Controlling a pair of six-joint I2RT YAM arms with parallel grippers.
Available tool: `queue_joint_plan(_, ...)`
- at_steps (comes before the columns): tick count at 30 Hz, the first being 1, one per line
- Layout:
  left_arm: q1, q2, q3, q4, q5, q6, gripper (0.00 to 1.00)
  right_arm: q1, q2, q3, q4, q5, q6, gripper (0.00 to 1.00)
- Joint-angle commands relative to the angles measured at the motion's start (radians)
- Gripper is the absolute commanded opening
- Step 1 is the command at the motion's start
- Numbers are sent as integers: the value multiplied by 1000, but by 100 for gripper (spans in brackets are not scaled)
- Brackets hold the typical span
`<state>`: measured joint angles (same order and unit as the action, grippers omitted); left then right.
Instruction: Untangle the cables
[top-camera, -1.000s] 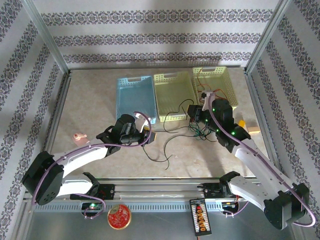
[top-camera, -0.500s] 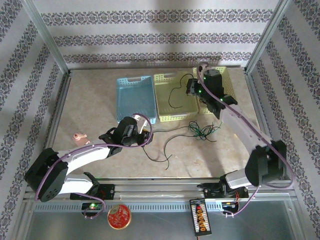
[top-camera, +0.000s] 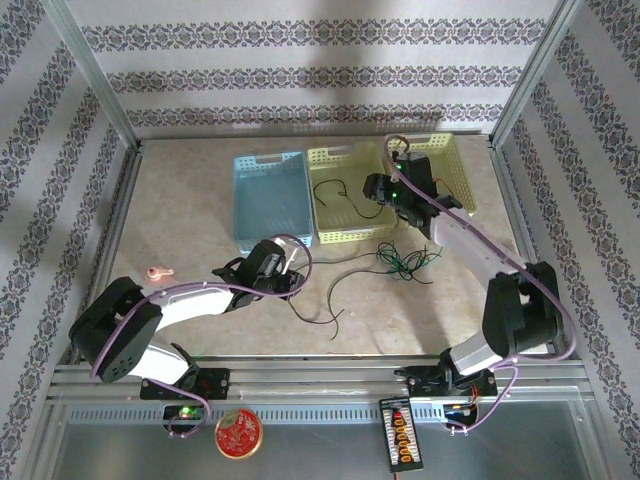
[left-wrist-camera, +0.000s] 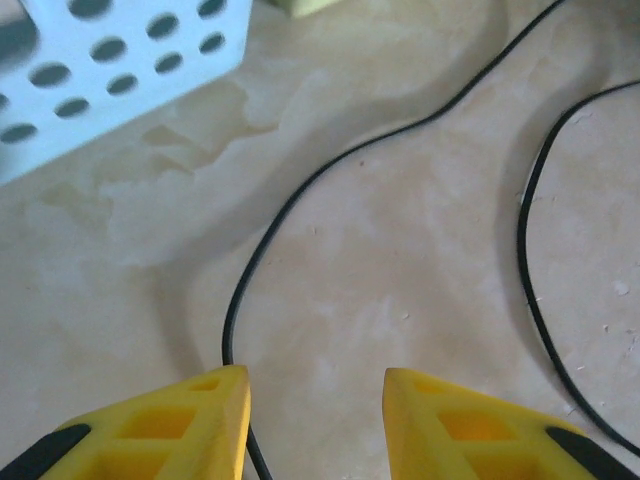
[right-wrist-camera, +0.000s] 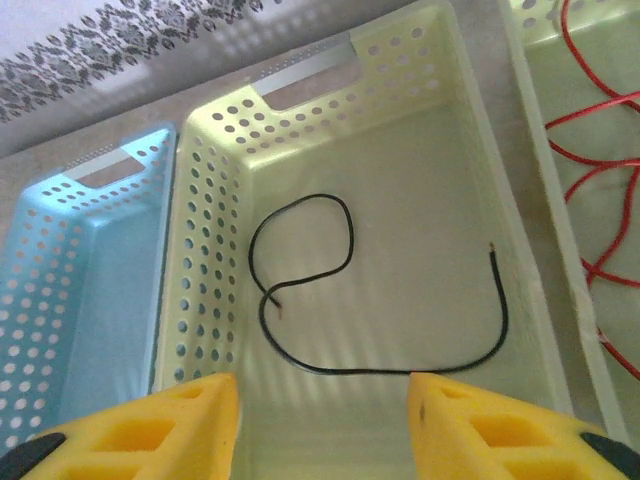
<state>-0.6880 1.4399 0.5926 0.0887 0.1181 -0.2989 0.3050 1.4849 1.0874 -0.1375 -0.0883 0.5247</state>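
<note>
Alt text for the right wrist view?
Black cable lies loose and alone on the floor of the pale green basket, seen past the open, empty right tool. Blue basket sits left; red cables lie in a third basket at right.

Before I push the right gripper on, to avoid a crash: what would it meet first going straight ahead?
Likely the black cable lying on the floor of the middle basket, or the bare floor beside it; depth is unclear. The right gripper, open and empty, points down into that basket.
</note>
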Motion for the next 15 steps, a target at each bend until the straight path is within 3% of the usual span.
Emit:
queue_joint_plan(1,-21,37,6,-18,-28,12,39,5,-120,-79,3,33,14,49)
queue_joint_plan(6,-34,100,24,-25,-48,9,38,10,-257,-196,-21,59,22,49)
queue_joint_plan(15,-110,178,91,-191,-169,30,26,5,-424,-316,-54,98,71,49)
